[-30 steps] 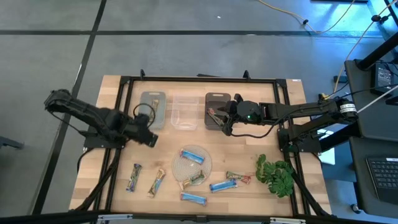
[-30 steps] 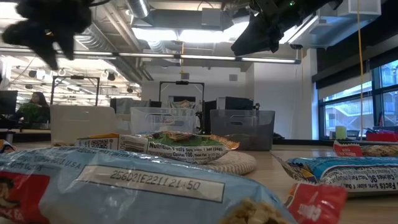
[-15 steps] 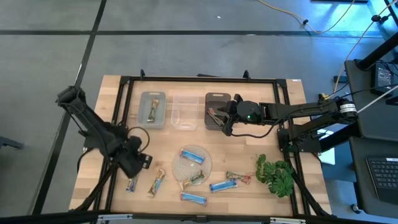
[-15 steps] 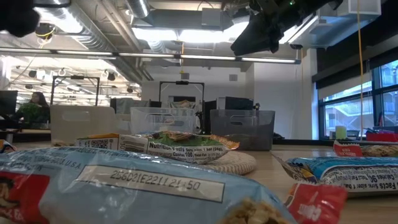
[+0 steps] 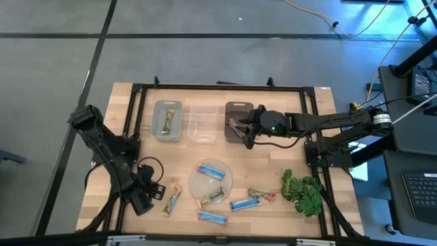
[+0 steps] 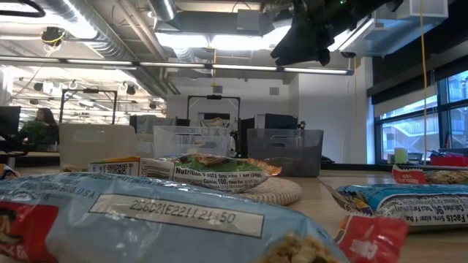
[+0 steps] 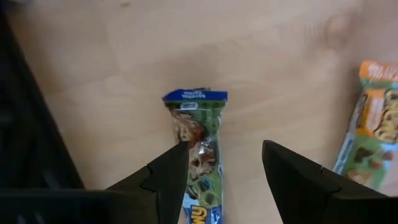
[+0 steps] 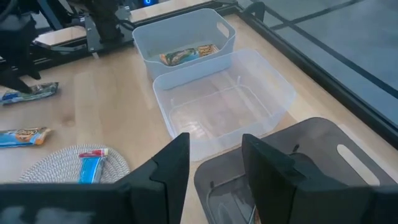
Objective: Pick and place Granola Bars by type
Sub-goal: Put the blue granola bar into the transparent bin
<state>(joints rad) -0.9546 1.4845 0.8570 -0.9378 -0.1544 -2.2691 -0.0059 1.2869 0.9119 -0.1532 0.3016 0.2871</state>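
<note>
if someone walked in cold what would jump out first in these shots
Probably the left gripper, open and straddling a green-wrapped granola bar near the table's front left corner. Next, the row of three bins at the back: the pale left bin holds one bar, the clear middle bin looks empty, and the right gripper hangs open over the dark bin.

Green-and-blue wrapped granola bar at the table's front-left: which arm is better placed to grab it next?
Left. The left gripper hangs open right over that green-and-blue wrapped granola bar, fingers straddling it. The right gripper is far off, over the dark grey bin.
</note>
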